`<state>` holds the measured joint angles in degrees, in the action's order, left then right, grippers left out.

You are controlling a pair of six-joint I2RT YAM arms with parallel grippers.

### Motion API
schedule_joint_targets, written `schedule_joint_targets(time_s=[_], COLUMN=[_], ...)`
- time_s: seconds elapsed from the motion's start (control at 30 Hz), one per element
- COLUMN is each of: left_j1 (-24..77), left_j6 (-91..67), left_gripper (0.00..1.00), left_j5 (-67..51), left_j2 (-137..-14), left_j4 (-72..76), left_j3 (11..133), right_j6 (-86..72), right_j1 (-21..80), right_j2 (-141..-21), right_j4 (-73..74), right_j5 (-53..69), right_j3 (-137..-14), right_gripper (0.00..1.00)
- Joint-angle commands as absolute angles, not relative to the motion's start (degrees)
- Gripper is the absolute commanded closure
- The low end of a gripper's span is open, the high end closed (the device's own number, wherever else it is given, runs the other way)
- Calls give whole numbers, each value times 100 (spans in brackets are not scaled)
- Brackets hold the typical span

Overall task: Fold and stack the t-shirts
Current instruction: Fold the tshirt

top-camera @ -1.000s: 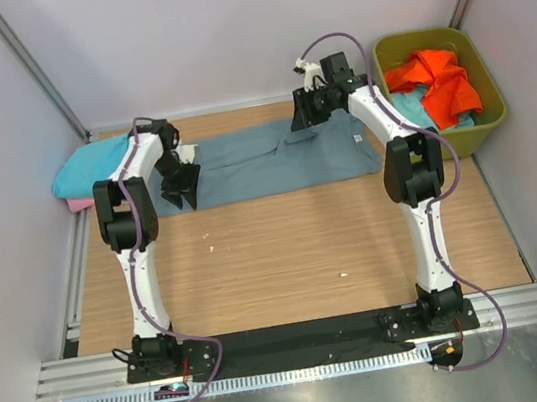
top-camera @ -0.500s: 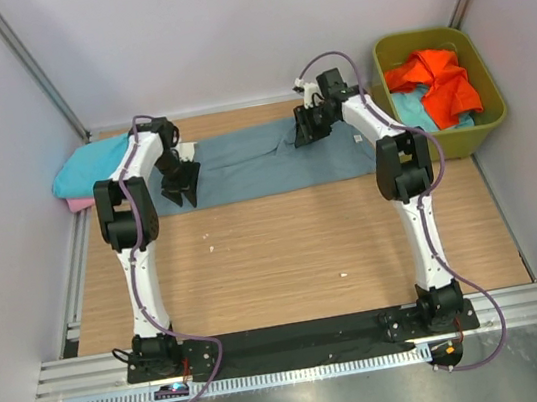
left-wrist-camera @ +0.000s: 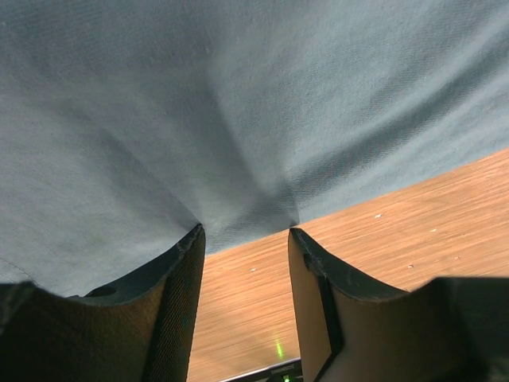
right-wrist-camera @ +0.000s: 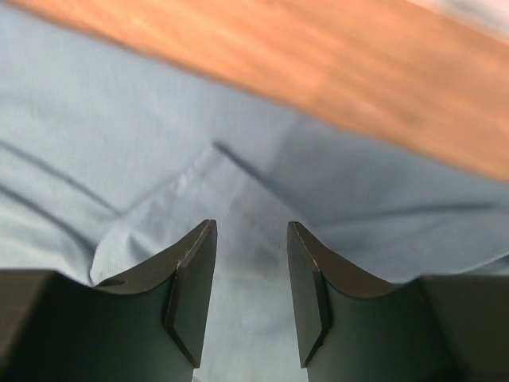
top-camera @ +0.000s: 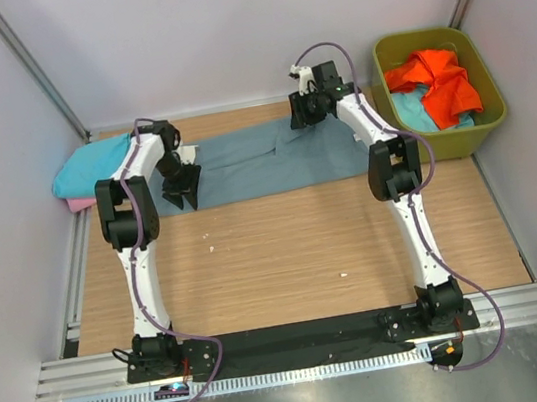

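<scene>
A large grey-blue t-shirt [top-camera: 263, 161] lies spread flat across the back of the table. My left gripper [top-camera: 182, 184] stands open at the shirt's near left edge. In the left wrist view the cloth [left-wrist-camera: 238, 119] ends right at its fingertips [left-wrist-camera: 195, 235], with bare wood between the fingers. My right gripper [top-camera: 301, 115] hovers open over the shirt's far edge; in its wrist view a creased fold [right-wrist-camera: 215, 159] lies just ahead of the jaws. A turquoise t-shirt [top-camera: 92, 167] rests on a pink one [top-camera: 77, 203] at the far left.
An olive-green tub [top-camera: 493, 112] at the back right holds an orange shirt [top-camera: 437, 80] and a light blue one [top-camera: 418, 116]. Bare wooden table [top-camera: 286, 249] stretches in front of the shirt. Walls enclose the left, right and back.
The right gripper has swung back and to the left, from over the shirt's right part to its far edge, with its jaws a little wider. The left arm has stayed put.
</scene>
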<state>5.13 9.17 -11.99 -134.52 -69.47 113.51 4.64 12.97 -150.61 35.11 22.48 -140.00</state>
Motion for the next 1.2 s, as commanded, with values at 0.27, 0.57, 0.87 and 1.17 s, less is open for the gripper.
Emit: schedule_joint_targets(time_s=[0.27, 0.57, 0.87, 1.17], left_j1=[527, 519, 527, 519], left_j6=[879, 835, 765, 738], left_gripper=[52, 52, 53, 52], left_j5=[-1204, -1353, -1634, -1863], left_j2=[-13044, -13069, -13008, -12920], left_j4=[-6873, -6943, -6961, -6996], left_j3=[11013, 11452, 11400, 11268], right_j6=[799, 1142, 1292, 1388], right_j1=[2065, 2109, 2364, 2663], right_j2=[-14907, -13887, -14484, -15073], right_j4=[2839, 3242, 3217, 3032], right_j5=[1635, 1029, 492, 299], right_j3=[-14968, -13740, -14018, -14273], right_gripper=[51, 48, 50, 52])
